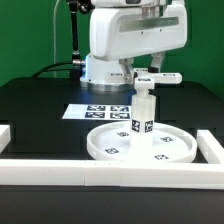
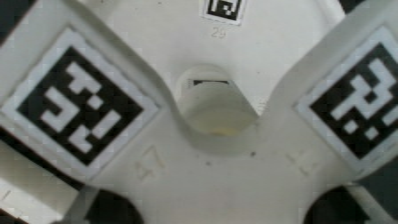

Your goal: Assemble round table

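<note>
Here, foot (image 1: 157,76): white, tagged and lying level in the upper centre-right of the exterior view, directly beneath the robot's hand. In the wrist view the foot (image 2: 214,150) fills the frame, with two tagged arms spreading from a central socket.
Leg (image 1: 143,113): short thick cylinder, upright with its long axis vertical, standing at the middle of the round disc in the lower centre of the frame.
Round disc (image 1: 110,148): rimmed, flat on the black table (image 1: 40,105), inside the border rails (image 1: 110,172) and near the marker board (image 1: 95,110).
Gripper (image 1: 149,84): points straight down at foot level.
Jaws: the fingertips merge with the white foot, but they are clamped on it.
Governing relation: the foot lies directly below the wrist camera, and the leg lies straight below the foot. The two vertical axes appear nearly in line.
Contact: it cannot be told whether the foot rests on the leg's top or hangs just above it.
Step in hand (judgement): fitting the foot onto the leg's upper end.
Next move (judgement): travel or rotation along the vertical axis only.
Risk (judgement): a sideways offset could tilt the leg on the round disc.
</note>
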Motion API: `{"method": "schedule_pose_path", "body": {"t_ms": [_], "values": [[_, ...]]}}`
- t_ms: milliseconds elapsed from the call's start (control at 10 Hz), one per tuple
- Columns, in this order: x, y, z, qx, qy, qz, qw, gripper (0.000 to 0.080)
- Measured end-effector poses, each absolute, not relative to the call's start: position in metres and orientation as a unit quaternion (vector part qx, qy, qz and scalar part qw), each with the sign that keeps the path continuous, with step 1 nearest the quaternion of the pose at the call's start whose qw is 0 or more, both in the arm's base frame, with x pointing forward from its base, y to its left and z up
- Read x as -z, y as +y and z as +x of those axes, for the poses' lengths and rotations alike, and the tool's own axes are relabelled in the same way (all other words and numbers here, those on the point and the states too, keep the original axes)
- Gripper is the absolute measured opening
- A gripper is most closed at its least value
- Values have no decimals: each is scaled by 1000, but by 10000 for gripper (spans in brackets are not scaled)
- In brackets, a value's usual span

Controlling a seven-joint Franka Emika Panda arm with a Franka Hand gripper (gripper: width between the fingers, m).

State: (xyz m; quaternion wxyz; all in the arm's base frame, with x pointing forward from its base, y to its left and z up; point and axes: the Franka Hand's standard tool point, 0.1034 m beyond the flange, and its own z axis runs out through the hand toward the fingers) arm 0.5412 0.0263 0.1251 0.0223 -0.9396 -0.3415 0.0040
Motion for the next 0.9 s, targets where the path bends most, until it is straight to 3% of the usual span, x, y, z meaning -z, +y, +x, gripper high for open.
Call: {"method": "schedule_pose_path", "body": {"t_ms": [900], "values": [[-111,28,536,-12,-346,-938,25,446]]}}
